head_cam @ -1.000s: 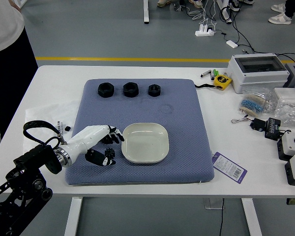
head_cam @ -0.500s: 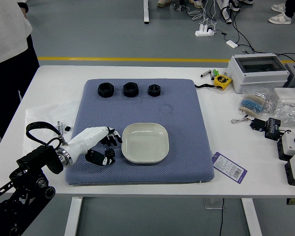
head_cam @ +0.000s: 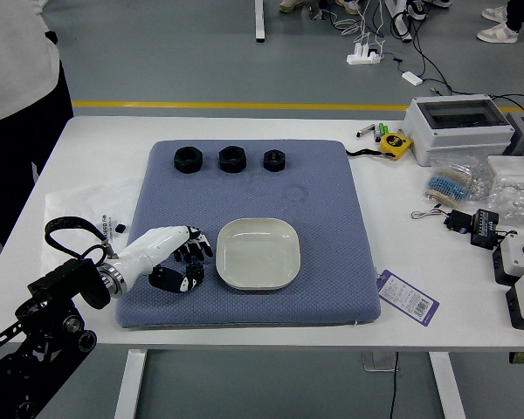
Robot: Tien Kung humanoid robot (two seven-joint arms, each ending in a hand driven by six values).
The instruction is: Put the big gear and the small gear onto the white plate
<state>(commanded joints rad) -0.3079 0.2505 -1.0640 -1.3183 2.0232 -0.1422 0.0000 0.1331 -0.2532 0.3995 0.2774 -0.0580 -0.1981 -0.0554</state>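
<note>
So the plate (head_cam: 258,253) sits on the mat (head_cam: 323,196), and that's on the table (head_cam: 96,157). Going by the plate, 3 nuts (head_cam: 232,159) run along the mat from 11 to 12 o'clock. Off the mat: tape measure (head_cam: 394,145) at 2, windowed box (head_cam: 458,131) just past it, tag (head_cam: 408,298) between 3 and 4.

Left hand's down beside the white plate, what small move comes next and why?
Probably have the left hand secure its grip before lifting: it's low over the blue mat, beside the plate, which holds no gear, and its hold isn't clear.
</note>
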